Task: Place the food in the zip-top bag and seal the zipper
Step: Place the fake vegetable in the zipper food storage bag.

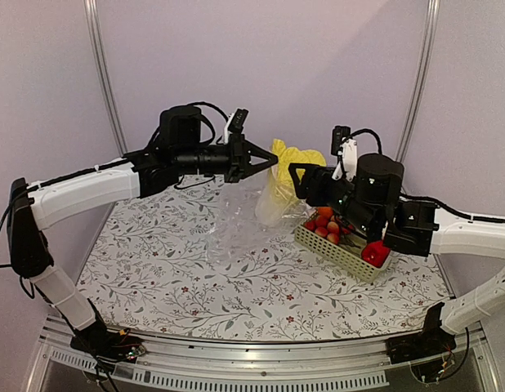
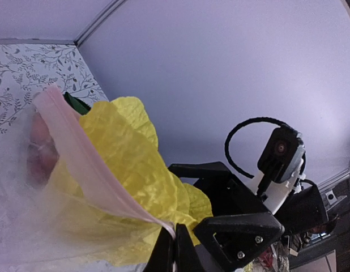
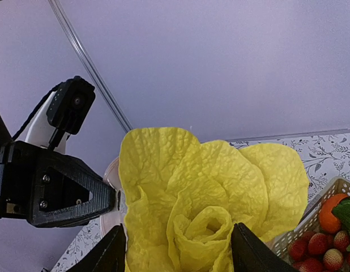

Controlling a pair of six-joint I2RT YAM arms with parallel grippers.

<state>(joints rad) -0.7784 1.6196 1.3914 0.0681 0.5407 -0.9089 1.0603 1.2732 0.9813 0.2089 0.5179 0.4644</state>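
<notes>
My left gripper (image 1: 267, 160) is shut on the zipper (image 2: 101, 170), a pale strip along the mouth of the clear zip-top bag (image 1: 234, 222), and holds the bag up above the table. My right gripper (image 1: 298, 176) is part open around the yellow-white napa cabbage (image 1: 292, 163), held upright right beside the bag's mouth. In the left wrist view the cabbage (image 2: 135, 153) sits just behind the strip, its lower part seen through the plastic. In the right wrist view the cabbage (image 3: 209, 192) fills the gap between my fingers. The orange (image 1: 324, 212), small red-pink fruits (image 1: 326, 229) and round red fruit (image 1: 375, 253) lie in the basket.
The pale green slotted basket (image 1: 338, 251) stands on the floral tablecloth under my right arm, right of the bag. The two grippers are close together, tip to tip, above the table's far middle. A metal frame post (image 1: 105, 82) stands at the back left.
</notes>
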